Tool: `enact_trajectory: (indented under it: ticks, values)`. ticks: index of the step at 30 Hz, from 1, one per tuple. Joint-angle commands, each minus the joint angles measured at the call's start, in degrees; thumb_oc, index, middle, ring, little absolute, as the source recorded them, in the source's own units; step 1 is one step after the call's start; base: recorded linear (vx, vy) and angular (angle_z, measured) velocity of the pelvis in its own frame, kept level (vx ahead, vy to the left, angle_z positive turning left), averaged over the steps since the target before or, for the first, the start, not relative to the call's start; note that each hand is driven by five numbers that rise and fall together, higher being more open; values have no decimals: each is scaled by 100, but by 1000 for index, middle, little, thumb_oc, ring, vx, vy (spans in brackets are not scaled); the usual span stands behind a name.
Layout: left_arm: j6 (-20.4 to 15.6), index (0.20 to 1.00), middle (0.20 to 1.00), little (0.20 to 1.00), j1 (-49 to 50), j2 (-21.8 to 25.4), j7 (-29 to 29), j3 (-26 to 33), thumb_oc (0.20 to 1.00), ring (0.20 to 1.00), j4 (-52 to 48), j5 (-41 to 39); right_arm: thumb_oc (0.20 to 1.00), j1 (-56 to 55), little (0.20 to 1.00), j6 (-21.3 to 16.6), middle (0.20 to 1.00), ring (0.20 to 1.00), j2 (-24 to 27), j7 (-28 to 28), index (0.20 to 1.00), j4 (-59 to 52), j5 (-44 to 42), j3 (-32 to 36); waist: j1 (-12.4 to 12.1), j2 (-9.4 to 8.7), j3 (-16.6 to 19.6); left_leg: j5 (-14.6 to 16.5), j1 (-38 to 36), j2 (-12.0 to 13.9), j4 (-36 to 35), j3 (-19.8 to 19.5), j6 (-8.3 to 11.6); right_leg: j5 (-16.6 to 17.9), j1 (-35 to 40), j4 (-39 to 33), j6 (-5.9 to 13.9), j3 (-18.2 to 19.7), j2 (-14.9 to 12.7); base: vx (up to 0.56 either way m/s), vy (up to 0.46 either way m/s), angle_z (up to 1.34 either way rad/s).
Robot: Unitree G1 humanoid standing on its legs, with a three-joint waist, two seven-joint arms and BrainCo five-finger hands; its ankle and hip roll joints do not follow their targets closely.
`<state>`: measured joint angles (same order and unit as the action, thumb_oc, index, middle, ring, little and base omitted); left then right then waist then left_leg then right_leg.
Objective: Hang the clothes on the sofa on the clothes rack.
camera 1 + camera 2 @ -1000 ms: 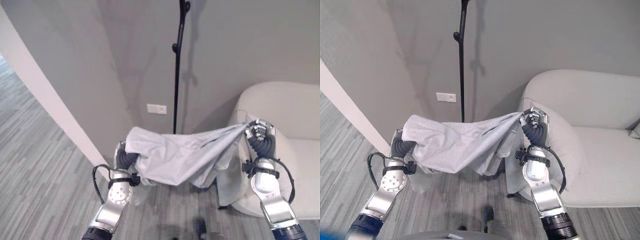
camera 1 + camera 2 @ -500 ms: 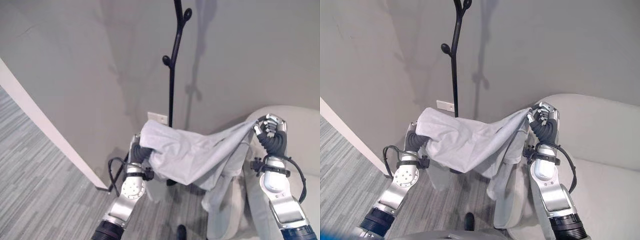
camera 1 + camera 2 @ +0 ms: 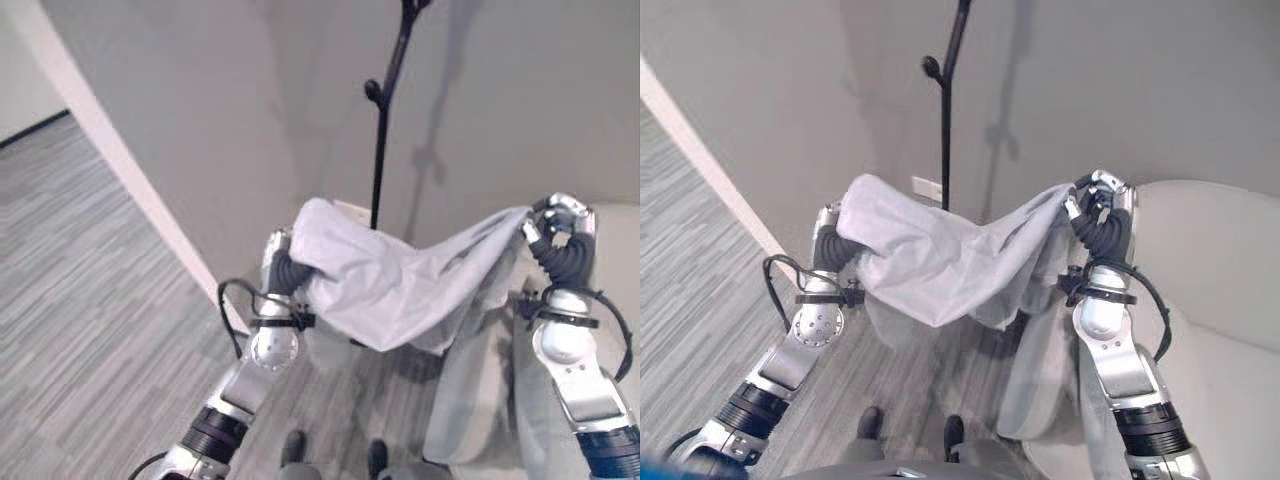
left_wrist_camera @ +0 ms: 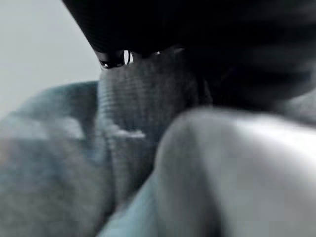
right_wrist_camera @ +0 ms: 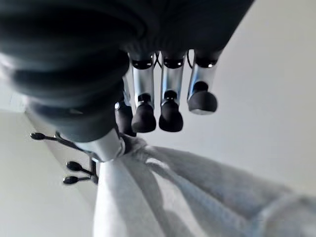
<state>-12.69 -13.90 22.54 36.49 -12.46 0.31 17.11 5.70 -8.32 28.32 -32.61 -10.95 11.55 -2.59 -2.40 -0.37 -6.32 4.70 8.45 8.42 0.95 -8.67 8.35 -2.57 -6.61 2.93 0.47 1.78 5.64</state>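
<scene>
A light grey garment (image 3: 400,295) hangs stretched between my two hands, sagging in the middle. My right hand (image 3: 562,220) holds its right end high beside the sofa, and its curled fingers (image 5: 170,106) and thumb pinch a bunched edge of the garment (image 5: 163,197). My left hand (image 3: 284,272) is under the garment's left end, with cloth (image 4: 222,173) draped over it and hiding its fingers. The black clothes rack (image 3: 383,140), a thin pole with knobbed hooks (image 5: 69,167), stands against the wall just behind the garment's middle.
The pale sofa (image 3: 1230,260) curves along the right side, close to my right arm. A grey wall is straight ahead, with a white outlet (image 3: 927,187) low beside the rack pole. A white wall edge (image 3: 120,170) runs down the left onto grey plank floor (image 3: 90,300).
The whole picture has shifted, so the camera has moved. The garment stays stretched between both hands as before, and now hangs closer in front of the rack pole.
</scene>
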Motion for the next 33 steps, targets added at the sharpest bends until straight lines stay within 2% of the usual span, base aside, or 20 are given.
enact_trajectory:
  ticks: [1, 3, 4, 6, 9, 10, 13, 14, 15, 16, 18, 20, 21, 22, 23, 24, 25, 28, 31, 33]
  values:
    - [-315, 200, 200, 200, -110, 284, 585, 474, 200, 200, -396, 574, 200, -270, 200, -219, 200, 200, 37, -210, 200, -460, 444, 384, 104, -144, 683, -1095, 334, -204, -595, 213, 19, -345, 1207, -365, 607, 426, -574, 169, 247, -78]
    - [-315, 200, 200, 200, -113, 360, 671, 558, 200, 200, -354, 704, 200, -289, 200, -133, 200, 200, -1, -263, 200, -470, 627, 454, 97, -125, 834, -1160, 150, -214, -595, 381, 1, -261, 1252, -457, 711, 428, -822, 253, 379, -28]
    - [-315, 200, 200, 200, -81, 478, 680, 661, 200, 200, -390, 769, 200, -288, 200, -56, 200, 200, -48, -281, 200, -485, 727, 540, 103, -162, 943, -1122, -22, -259, -595, 533, -61, -174, 1199, -536, 828, 500, -1033, 247, 379, -34]
    - [-301, 200, 200, 200, -31, 557, 659, 737, 200, 200, -442, 826, 200, -297, 200, 16, 200, 200, -101, -321, 200, -505, 848, 620, 106, -215, 1019, -1016, -146, -319, -595, 698, -155, -97, 1183, -613, 961, 584, -1256, 212, 356, -63]
    - [-305, 200, 200, 200, 107, 621, 613, 796, 200, 200, -510, 881, 200, -342, 200, 177, 200, 200, -194, -378, 200, -532, 1096, 687, 109, -298, 1055, -837, -349, -490, -595, 949, -368, 10, 1147, -632, 1155, 725, -1629, 173, 346, -35]
    - [-310, 200, 200, 200, 255, 605, 552, 810, 200, 200, -540, 847, 200, -414, 200, 295, 200, 200, -348, -397, 200, -585, 1230, 715, 135, -330, 1063, -686, -510, -667, -595, 1116, -547, 132, 1098, -502, 1266, 778, -1859, 178, 369, -11]
    - [-315, 200, 200, 200, 320, 625, 506, 825, 200, 200, -546, 813, 200, -495, 200, 359, 200, 200, -431, -401, 200, -652, 1369, 719, 147, -323, 1021, -584, -624, -794, -595, 1197, -694, 194, 1001, -192, 1269, 832, -1949, 139, 284, -13]
    - [-326, 200, 200, 200, 373, 672, 497, 855, 200, 200, -594, 850, 200, -503, 200, 395, 200, 200, -444, -400, 200, -706, 1498, 706, 174, -289, 972, -525, -760, -863, -595, 1221, -785, 385, 857, 237, 1258, 862, -1989, 102, 214, -2]
    - [-326, 200, 200, 200, 376, 673, 497, 861, 200, 200, -597, 851, 200, -500, 200, 399, 200, 200, -447, -400, 200, -709, 1502, 701, 157, -290, 962, -524, -768, -859, -595, 1243, -787, 366, 828, 290, 1258, 894, -1980, 124, 199, -1]
    - [-310, 200, 200, 200, 338, 736, 501, 876, 200, 200, -617, 880, 200, -436, 200, 416, 200, 200, -420, -435, 200, -699, 1545, 694, 172, -270, 922, -427, -862, -878, -595, 1244, -823, 463, 760, 510, 1229, 851, -2035, 53, 118, -4]
    - [-281, 200, 200, 200, 337, 799, 582, 958, 200, 200, -638, 925, 200, -319, 200, 394, 200, 200, -428, -461, 200, -679, 1556, 608, 149, -228, 849, -429, -956, -850, -590, 1281, -849, 628, 633, 743, 1148, 719, -2057, 73, 140, -17]
    - [-247, 200, 200, 200, 346, 816, 599, 1079, 200, 200, -657, 978, 200, -354, 200, 370, 200, 200, -443, -452, 200, -716, 1549, 618, 142, -239, 880, -349, -1050, -886, -591, 1268, -890, 418, 661, 624, 1069, 613, -1791, 122, 123, -33]
    - [-254, 200, 200, 200, 355, 807, 592, 1131, 200, 200, -685, 976, 200, -390, 200, 345, 200, 200, -427, -438, 200, -743, 1548, 656, 130, -248, 931, -295, -1068, -919, -594, 1253, -917, 192, 722, 498, 1023, 574, -1621, 154, 111, -27]
    - [-275, 200, 200, 200, 403, 718, 587, 1185, 200, 200, -725, 857, 200, -426, 200, 290, 200, 200, -379, -458, 200, -802, 1514, 696, 134, -260, 988, -262, -1076, -969, -595, 1250, -935, 9, 748, 206, 932, 517, -1274, 118, 68, -23]
    - [-275, 200, 200, 200, 410, 713, 582, 1190, 200, 200, -731, 850, 200, -432, 200, 285, 200, 200, -371, -459, 200, -803, 1510, 696, 134, -245, 991, -303, -1052, -952, -595, 1258, -929, 62, 736, 179, 923, 516, -1257, 190, 53, -35]
    - [-276, 200, 200, 200, 459, 563, 562, 1148, 200, 200, -728, 682, 200, -457, 200, 244, 200, 200, -344, -484, 200, -807, 1454, 681, 154, -273, 1004, -198, -1125, -1030, -595, 1195, -946, 57, 613, -81, 848, 497, -917, 117, 15, -39]
    - [-276, 200, 200, 200, 466, 557, 558, 1148, 200, 200, -731, 677, 200, -463, 200, 242, 200, 200, -336, -485, 200, -806, 1451, 680, 154, -256, 1015, -187, -1124, -1017, -595, 1191, -943, 70, 621, -103, 842, 492, -906, 197, 27, -50]
    - [-328, 200, 200, 200, 512, 245, 524, 936, 200, 200, -642, 344, 200, -546, 200, 205, 200, 200, -298, -546, 200, -765, 1313, 606, 279, -239, 845, -103, -1276, -1085, -595, 1038, -936, 373, 172, -360, 862, 628, -447, 160, -12, -3]
    - [-398, 200, 200, 200, 482, 91, 407, 632, 200, 200, -604, 121, 200, -621, 200, 168, 200, 200, -212, -571, 200, -822, 1226, 602, 421, -219, 665, -17, -1423, -1064, -595, 820, -914, 740, -333, -502, 1007, 743, -282, 254, -125, 14]
    - [-453, 200, 200, 200, 465, 21, 249, 394, 200, 200, -596, -42, 200, -682, 200, 141, 200, 200, -148, -571, 200, -888, 1230, 596, 493, -289, 622, 34, -1518, -1056, -595, 698, -847, 873, -445, -588, 1025, 785, -360, 262, -177, 57]
